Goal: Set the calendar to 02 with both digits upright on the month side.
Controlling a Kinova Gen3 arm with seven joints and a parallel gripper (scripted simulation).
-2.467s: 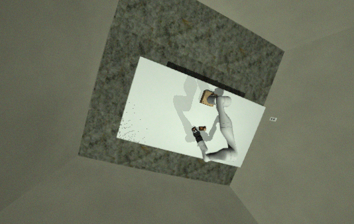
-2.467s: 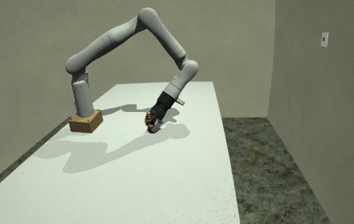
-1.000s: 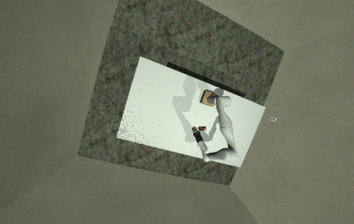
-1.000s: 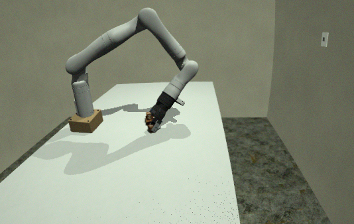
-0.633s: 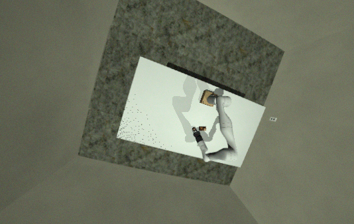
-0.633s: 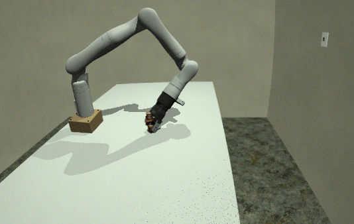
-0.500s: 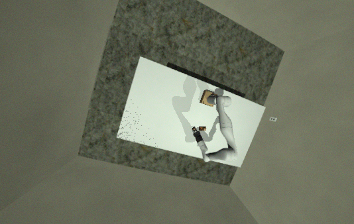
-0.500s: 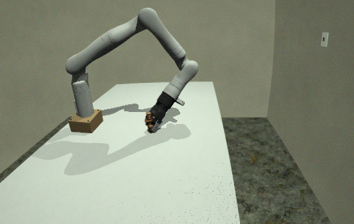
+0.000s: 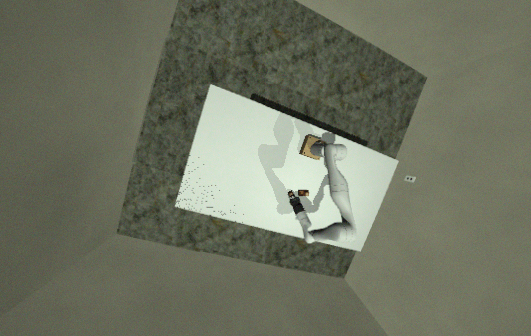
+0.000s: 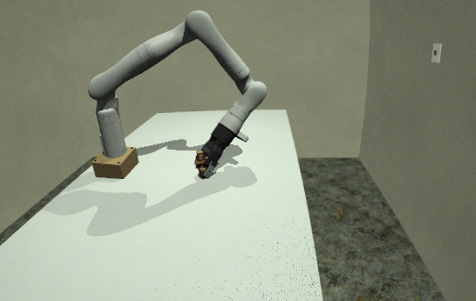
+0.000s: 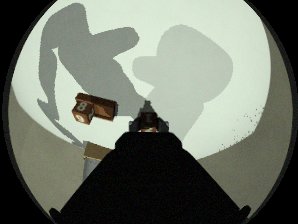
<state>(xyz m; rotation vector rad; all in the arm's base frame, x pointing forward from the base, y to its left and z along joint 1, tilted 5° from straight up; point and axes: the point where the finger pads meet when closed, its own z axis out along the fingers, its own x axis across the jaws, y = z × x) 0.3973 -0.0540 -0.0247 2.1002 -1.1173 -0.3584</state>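
Note:
The small brown calendar tray (image 9: 303,192) lies on the white table; in the wrist view (image 11: 93,108) it sits left of my fingers, with a brown cube with pale digits at its left end. My gripper (image 9: 292,195) is tilted down close to the table, just beside the tray. It is shut on a brown calendar cube (image 11: 147,121), which peeks out above the gripper body in the wrist view. The cube also shows at the fingers in the side view (image 10: 201,161). The digits are too small to read. I cannot tell whether that second cube stands flat in the tray.
The arm's wooden base block (image 10: 115,163) stands at the table's far left edge. The table's right edge (image 10: 302,187) drops to a stone floor.

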